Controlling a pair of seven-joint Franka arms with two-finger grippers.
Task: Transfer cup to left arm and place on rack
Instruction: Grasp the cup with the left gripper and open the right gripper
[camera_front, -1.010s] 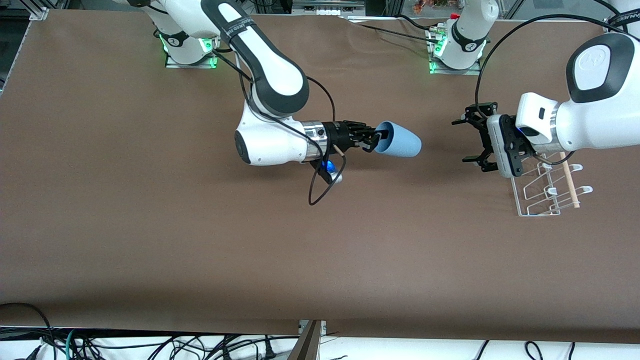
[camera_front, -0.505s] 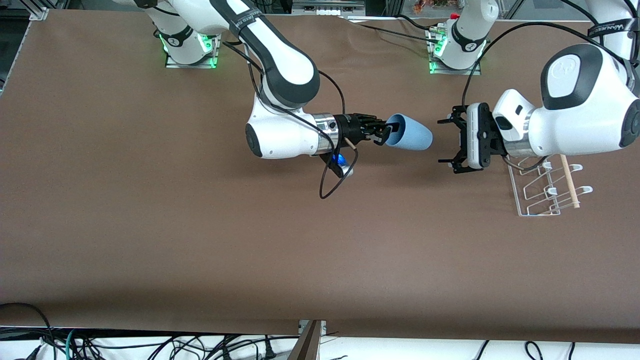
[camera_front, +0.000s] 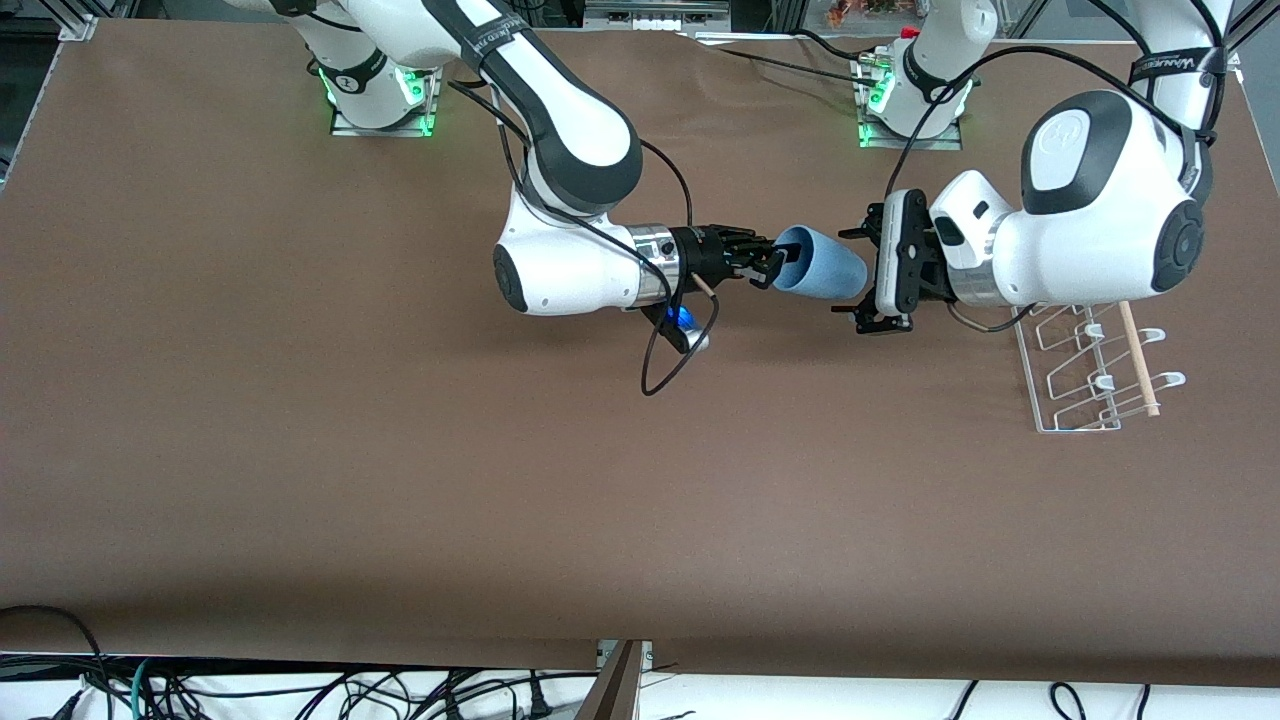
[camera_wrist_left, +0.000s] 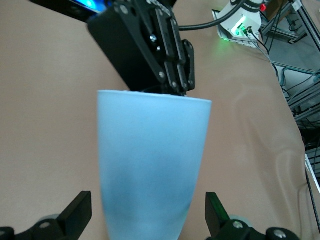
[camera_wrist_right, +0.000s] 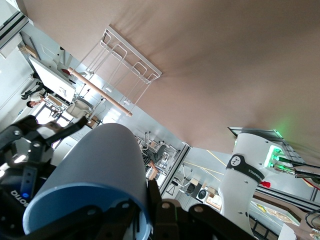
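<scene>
The light-blue cup (camera_front: 822, 270) lies on its side in the air over the middle of the table. My right gripper (camera_front: 768, 268) is shut on its rim, one finger inside and one outside, as the right wrist view (camera_wrist_right: 150, 210) shows on the cup (camera_wrist_right: 95, 160). My left gripper (camera_front: 852, 272) is open, and its fingers stand on either side of the cup's narrow closed end without touching it. In the left wrist view the cup (camera_wrist_left: 150, 165) fills the gap between the open fingers of the left gripper (camera_wrist_left: 147, 210). The white wire rack (camera_front: 1085, 390) stands at the left arm's end.
A pale wooden dowel (camera_front: 1138, 360) lies across the rack, and both show in the right wrist view, rack (camera_wrist_right: 127, 65) and dowel (camera_wrist_right: 100, 92). A black cable loop (camera_front: 665, 370) hangs under the right wrist. Brown table (camera_front: 400, 480) spreads nearer the front camera.
My left gripper has moved from over the rack's edge toward the right arm until its open fingers straddle the cup's closed end. The right gripper shifted slightly with the cup, then held.
</scene>
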